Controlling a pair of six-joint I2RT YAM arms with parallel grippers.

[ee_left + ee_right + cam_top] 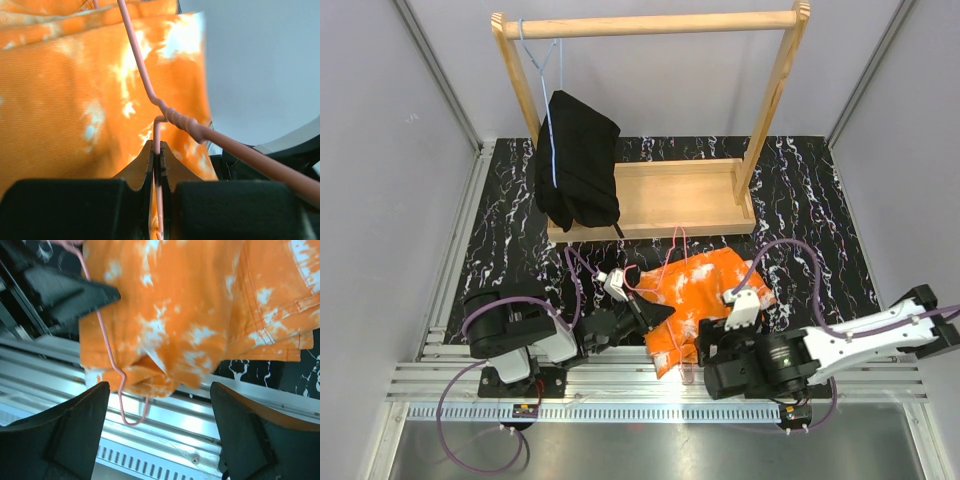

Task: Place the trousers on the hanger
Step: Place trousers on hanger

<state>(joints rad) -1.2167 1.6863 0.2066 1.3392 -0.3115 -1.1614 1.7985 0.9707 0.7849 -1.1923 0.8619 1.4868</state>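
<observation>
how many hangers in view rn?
2. The pink hanger sits against the orange trousers near the arms, clamped in the left gripper. The light-blue hanger hangs from the wooden rack at the back, carrying the black garment. None looks hidden.

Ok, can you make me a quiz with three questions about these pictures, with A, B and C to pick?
1. Where on the wooden rack does the black garment hang? A left end; B middle; C right end.
2. What colour is the hanger in the left claw? A blue; B pink; C green.
3. The right claw is: A open; B shut on the black garment; C shut on the hanger.
Answers: A, it hangs by the left post; B, pink wire is pinched in it; A, its fingers stand wide apart.
</observation>
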